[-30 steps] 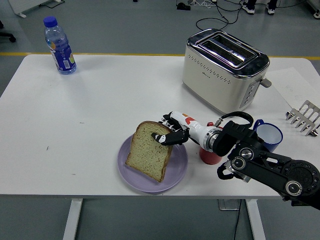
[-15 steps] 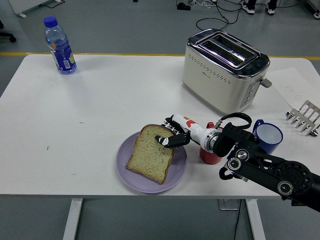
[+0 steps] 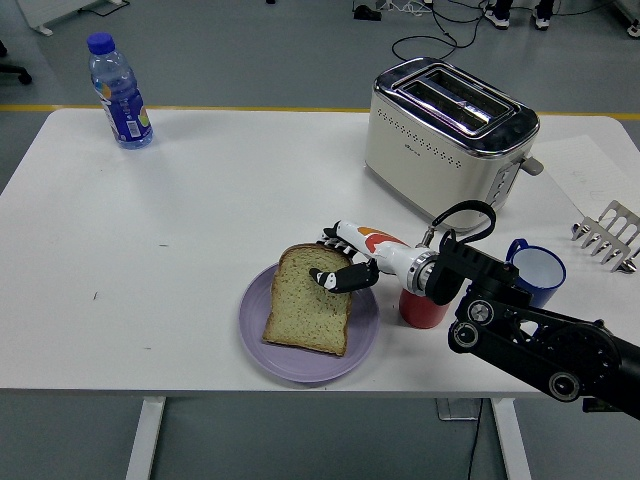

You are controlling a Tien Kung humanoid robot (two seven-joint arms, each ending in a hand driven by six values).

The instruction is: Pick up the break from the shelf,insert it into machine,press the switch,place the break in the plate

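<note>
A slice of bread [image 3: 310,304] lies nearly flat on the purple plate [image 3: 262,342] near the table's front edge. My right hand [image 3: 337,263] reaches in from the right and still pinches the slice's upper right corner, thumb on top, fingers behind. The cream and chrome toaster [image 3: 447,135] stands at the back right with both slots empty and its lever [image 3: 532,165] on the right end. The left arm is out of view.
A red cup [image 3: 421,309] stands under my right forearm, a blue mug [image 3: 534,270] just right of it. A metal toast rack [image 3: 608,234] sits at the right edge. A water bottle [image 3: 119,93] stands at the far left corner.
The bread has settled and turned a little on the plate and shifted slightly right, with my right hand lowering along with it.
</note>
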